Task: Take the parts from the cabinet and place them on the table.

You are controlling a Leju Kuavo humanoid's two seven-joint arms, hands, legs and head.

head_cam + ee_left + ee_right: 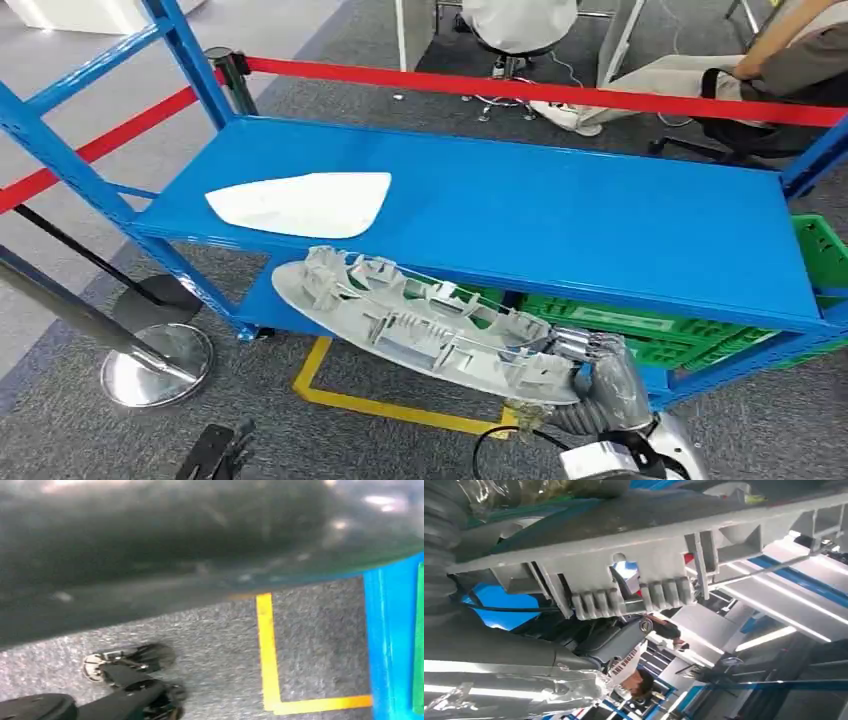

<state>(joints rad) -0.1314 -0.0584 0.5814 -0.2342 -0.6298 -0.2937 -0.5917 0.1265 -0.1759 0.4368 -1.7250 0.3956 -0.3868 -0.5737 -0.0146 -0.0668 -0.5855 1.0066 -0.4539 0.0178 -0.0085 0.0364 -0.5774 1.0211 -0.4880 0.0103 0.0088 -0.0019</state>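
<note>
White part (305, 203) on blue shelf (560, 215)

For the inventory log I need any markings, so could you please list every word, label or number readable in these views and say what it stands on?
Red lettering on a white shirt in the right wrist view: upside down and blurred, not readable.
Grey ribbed plastic panel held by the right hand: no text visible.
White curved plastic part on the blue metal shelf: no text visible.
</note>
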